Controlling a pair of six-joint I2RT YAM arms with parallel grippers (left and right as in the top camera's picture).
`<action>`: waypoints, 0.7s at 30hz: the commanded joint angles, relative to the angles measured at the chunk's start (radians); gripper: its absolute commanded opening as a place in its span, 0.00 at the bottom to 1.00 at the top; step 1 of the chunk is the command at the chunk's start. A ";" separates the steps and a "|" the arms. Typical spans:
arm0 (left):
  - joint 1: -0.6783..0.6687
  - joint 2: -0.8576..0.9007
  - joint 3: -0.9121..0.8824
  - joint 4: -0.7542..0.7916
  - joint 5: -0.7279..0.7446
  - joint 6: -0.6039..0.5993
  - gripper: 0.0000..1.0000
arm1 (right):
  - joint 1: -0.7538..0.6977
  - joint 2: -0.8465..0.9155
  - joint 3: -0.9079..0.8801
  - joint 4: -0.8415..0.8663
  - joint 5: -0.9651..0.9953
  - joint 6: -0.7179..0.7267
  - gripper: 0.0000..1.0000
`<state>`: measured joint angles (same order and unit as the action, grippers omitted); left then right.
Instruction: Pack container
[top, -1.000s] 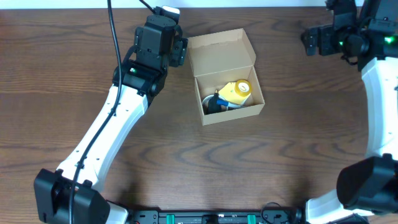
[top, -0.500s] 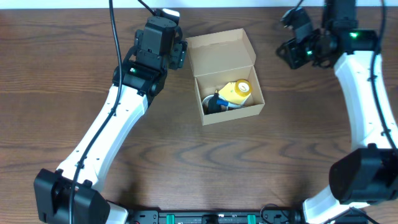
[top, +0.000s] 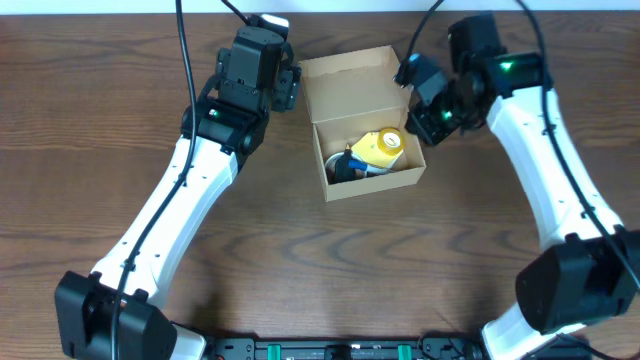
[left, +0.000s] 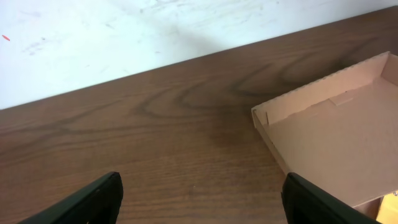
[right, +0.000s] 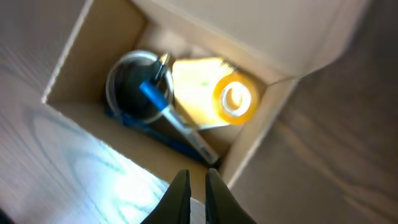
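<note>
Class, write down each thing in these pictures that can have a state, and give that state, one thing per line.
container: open, with items inside.
flap lid: folded back.
yellow cylindrical item: lying flat in the container.
left gripper: open, holding nothing.
right gripper: shut, holding nothing.

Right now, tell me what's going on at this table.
Two robot arms are packing a cardboard container, its lid open. Inside lie a yellow roll, a dark round item and a blue pen. The right arm hangs by the container's right side, jaws closed on nothing. The left arm hovers over the table beside the lid, jaws wide open and empty.
</note>
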<state>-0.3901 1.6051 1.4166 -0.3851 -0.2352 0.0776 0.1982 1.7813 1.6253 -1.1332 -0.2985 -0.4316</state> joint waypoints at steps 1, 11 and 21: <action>-0.003 -0.019 0.028 0.001 0.000 -0.014 0.83 | 0.022 0.014 -0.084 0.024 0.011 -0.011 0.08; -0.003 -0.024 0.028 0.000 0.000 -0.014 0.83 | 0.040 0.014 -0.280 0.180 0.011 0.027 0.06; -0.003 -0.024 0.028 0.000 0.000 -0.014 0.83 | 0.073 0.014 -0.346 0.187 0.010 0.050 0.04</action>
<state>-0.3901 1.6043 1.4166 -0.3851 -0.2352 0.0776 0.2428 1.7889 1.2861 -0.9352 -0.2863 -0.4007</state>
